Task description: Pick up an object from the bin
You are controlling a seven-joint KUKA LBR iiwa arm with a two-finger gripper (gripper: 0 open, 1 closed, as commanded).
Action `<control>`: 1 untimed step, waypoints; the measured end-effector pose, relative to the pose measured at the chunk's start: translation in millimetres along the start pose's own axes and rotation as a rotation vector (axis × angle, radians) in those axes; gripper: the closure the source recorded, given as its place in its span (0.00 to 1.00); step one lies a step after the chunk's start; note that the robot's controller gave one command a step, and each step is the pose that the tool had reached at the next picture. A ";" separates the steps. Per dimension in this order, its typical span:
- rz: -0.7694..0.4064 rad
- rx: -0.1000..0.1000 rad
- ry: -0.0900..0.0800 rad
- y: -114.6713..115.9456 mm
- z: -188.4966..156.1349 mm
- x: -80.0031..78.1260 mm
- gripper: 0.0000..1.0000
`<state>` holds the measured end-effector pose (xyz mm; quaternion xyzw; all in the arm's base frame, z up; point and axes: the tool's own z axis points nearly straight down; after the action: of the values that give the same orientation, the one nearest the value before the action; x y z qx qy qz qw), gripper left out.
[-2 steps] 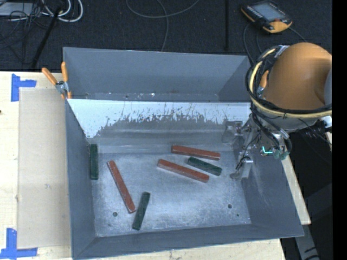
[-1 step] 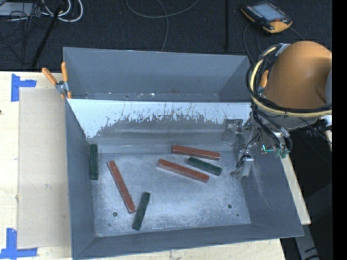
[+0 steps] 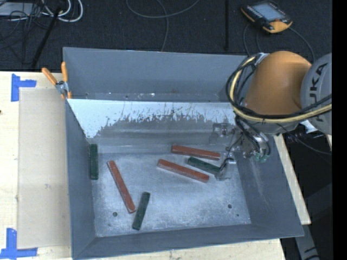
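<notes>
The tool (image 3: 224,167) hangs low over the right side of the bin floor, beneath the arm's rounded orange cover (image 3: 276,83) and its loops of cable. Whether it is spread or pressed together cannot be told. Its tip is at the right end of a short dark green bar (image 3: 203,164), a flat-sided, matte stick lying slanted on the floor; contact cannot be made out. That stick lies between 2 longer bars, the far red-brown bar (image 3: 196,152) just behind it and the near red-brown bar (image 3: 182,170) just in front and leftward. Well apart on the left lie 3 more: a slanted red-brown stick (image 3: 121,186), a green stick by the left wall (image 3: 94,161) and a green stick near the front (image 3: 141,210). The grey metal bin (image 3: 162,85) has smooth sloped walls and a scuffed, white-speckled floor.
</notes>
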<state>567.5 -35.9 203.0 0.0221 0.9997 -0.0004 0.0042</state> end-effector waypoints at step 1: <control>0.117 -0.001 0.005 13.9 62.7 1.5 0.00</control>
<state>567.2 -22.0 140.3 0.0807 0.9967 0.0006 0.0019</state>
